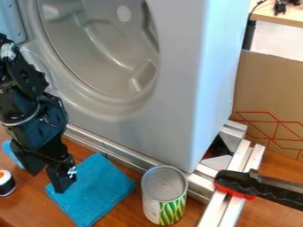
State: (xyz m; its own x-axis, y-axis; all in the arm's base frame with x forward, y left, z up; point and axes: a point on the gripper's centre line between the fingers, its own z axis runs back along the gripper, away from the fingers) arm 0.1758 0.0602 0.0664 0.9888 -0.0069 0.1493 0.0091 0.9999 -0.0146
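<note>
At near left, a toy sushi roll (6, 182) sits by the gripper (49, 180), its fingers parted, nothing seen between them. They hang at the left edge of the blue cloth (93, 188) — a low sweep could rumple it. Just right, the upright can (164, 195) could tip if bumped; its label shows green-and-yellow streaks, print too small to read.

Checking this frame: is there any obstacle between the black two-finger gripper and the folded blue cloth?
Nothing visible stands between the black two-finger gripper and the folded blue cloth. The silver-topped can with a green-and-yellow label stands beyond the cloth, on the side away from the gripper.
</note>
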